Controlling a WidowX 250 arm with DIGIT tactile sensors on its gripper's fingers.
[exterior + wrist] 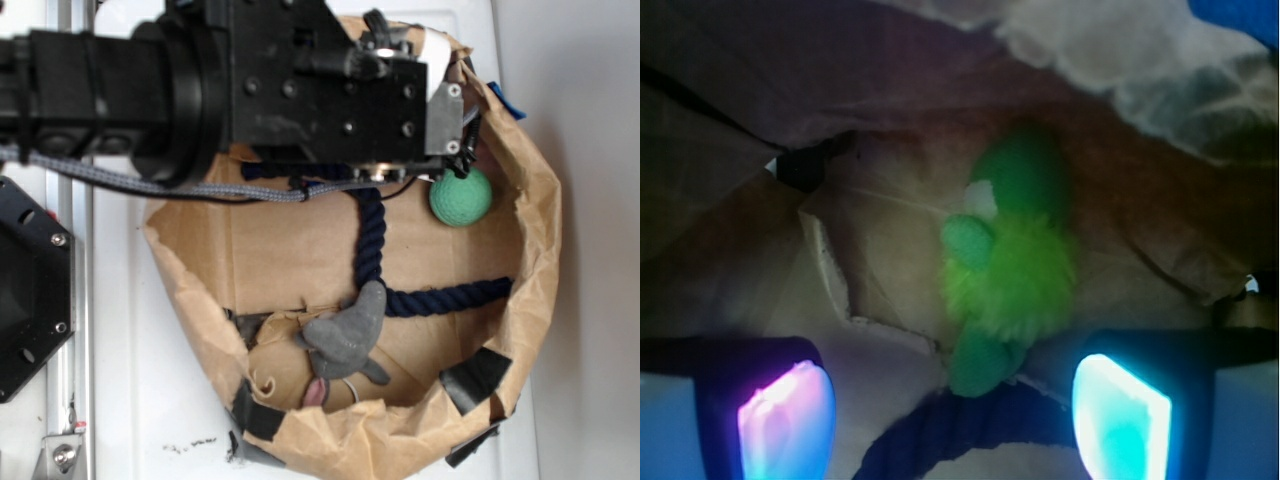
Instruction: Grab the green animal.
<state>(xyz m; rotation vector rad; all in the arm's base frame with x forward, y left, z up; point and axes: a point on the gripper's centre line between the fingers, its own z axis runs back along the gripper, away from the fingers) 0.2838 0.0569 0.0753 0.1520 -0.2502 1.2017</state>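
The green animal is a fuzzy lime plush with darker green head and limbs. In the wrist view it lies on brown paper just ahead of my gripper, slightly right of centre. Both glowing pads stand wide apart and hold nothing; the toy's lower limb reaches into the gap between them. In the exterior view my black arm hangs over the top of the paper basin and hides both the fingers and the green animal.
A crumpled brown paper basin rings the workspace with raised walls. A dark blue rope runs through it and under my fingers. A teal-green ball sits right of the arm. A grey plush animal lies lower down.
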